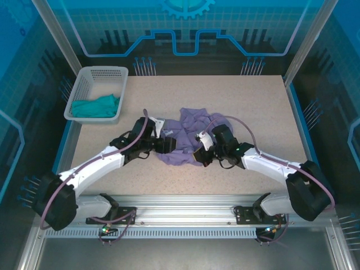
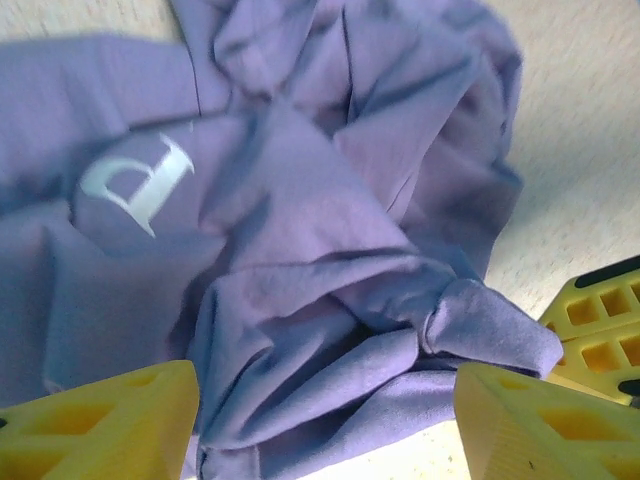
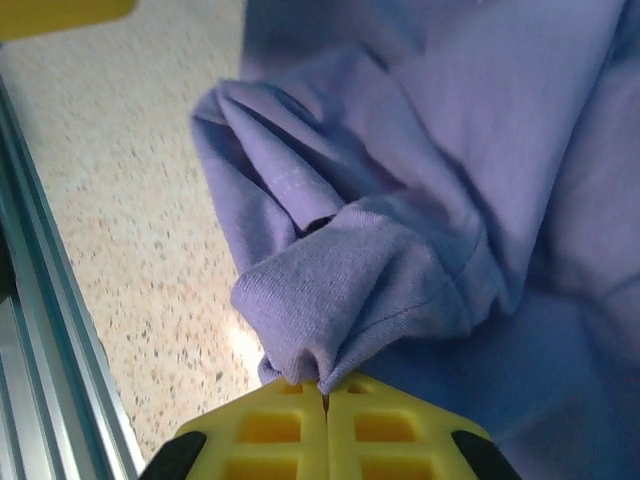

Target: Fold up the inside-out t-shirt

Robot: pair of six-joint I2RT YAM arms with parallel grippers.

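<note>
Your lavender t-shirt (image 1: pixel 185 135) lies crumpled in a soft heap near the middle of the speckled beige table (image 1: pixel 253 112), between your two arms. The cloth is a matte knit thrown into deep, rounded folds. From above, your left gripper (image 1: pixel 166 145) sits at the heap's left edge and your right gripper (image 1: pixel 202 153) at its near right edge. A white slatted plastic basket (image 1: pixel 104 72) stands at the far left corner of the table, with a teal garment (image 1: pixel 97 106) bunched inside.

The left wrist view adds a white printed letter P (image 2: pixel 135 185), tilted on the fabric, and a tight bunch of cloth near the right finger. Your left gripper stands wide open here, with the shirt lying loose between its yellow latticed fingers (image 2: pixel 100 420).

The right wrist view shows the fine weave and a stitched hem. Your right gripper's jaws are pressed together, pinching a small fold of the t-shirt at their tips.
</note>
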